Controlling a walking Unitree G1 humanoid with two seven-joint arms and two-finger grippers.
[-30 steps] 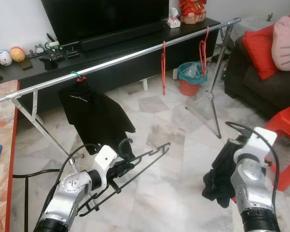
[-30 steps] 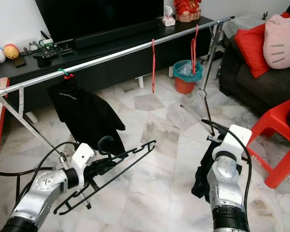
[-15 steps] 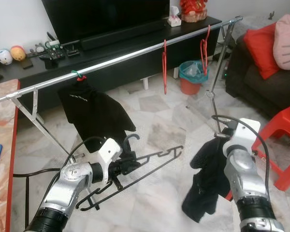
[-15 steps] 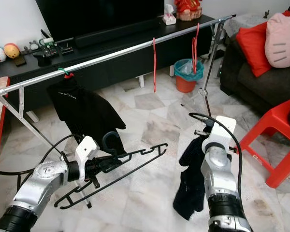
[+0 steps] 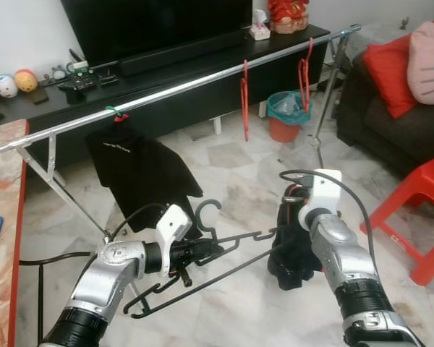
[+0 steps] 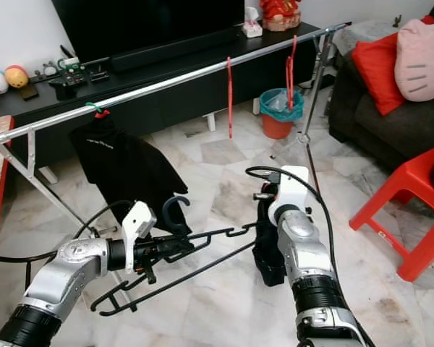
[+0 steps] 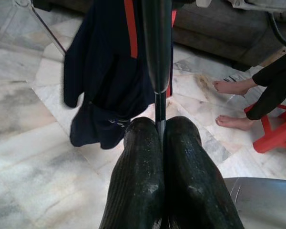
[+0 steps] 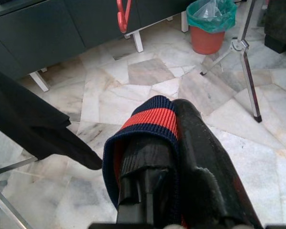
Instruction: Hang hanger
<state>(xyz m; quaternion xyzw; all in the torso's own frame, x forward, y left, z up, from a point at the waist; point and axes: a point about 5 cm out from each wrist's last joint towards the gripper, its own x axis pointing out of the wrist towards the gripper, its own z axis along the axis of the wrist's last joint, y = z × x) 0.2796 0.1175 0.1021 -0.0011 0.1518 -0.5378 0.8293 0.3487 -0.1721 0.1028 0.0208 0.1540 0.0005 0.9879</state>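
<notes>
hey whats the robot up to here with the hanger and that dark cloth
The left gripper is shut on a black hanger, holding it out low over the marble floor. The right gripper is shut on a dark garment with a red stripe, right at the hanger's far end, seemingly to thread it on. Behind them, the clothes rail already carries a black shirt and two red hangers. Nothing new is hung yet.
</notes>
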